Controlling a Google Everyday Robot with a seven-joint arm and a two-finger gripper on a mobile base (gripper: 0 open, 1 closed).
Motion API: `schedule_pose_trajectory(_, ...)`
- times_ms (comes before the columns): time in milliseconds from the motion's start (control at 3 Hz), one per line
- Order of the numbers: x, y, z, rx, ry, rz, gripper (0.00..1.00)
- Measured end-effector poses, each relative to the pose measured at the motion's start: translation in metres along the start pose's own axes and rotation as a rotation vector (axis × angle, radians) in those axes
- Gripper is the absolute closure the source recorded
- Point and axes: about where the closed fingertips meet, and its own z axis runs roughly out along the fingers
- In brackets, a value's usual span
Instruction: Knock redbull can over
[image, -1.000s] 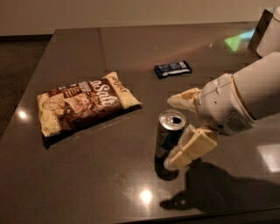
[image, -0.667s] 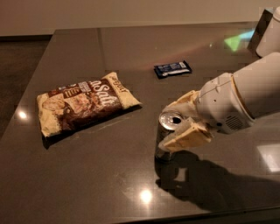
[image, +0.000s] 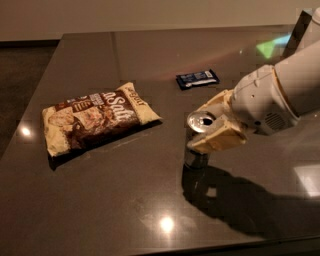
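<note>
The redbull can (image: 196, 152) stands on the dark table (image: 125, 200) right of centre, silver top with its pull-tab hole facing up, leaning slightly. My gripper (image: 206, 125) reaches in from the right on a white arm (image: 280, 95). Its cream fingers (image: 216, 141) sit on both sides of the can's upper part and press against it. The near finger covers part of the can's body.
A brown and cream snack bag (image: 97, 117) lies flat to the left. A flat dark-blue wrapped bar (image: 198, 78) lies behind the can. The table's left edge and front edge are in view.
The fingers have drawn closer together around the can's top and the gripper has risen a little. The can now leans slightly.
</note>
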Motion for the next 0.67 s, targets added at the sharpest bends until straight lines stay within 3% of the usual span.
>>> schedule_pose_trajectory(333,-0.013,-0.017,-0.017,0.021,0.092,-0.036,1.0)
schedule_pose_trajectory(667,-0.014,-0.031,-0.023,0.027,0.246,-0.071,1.0)
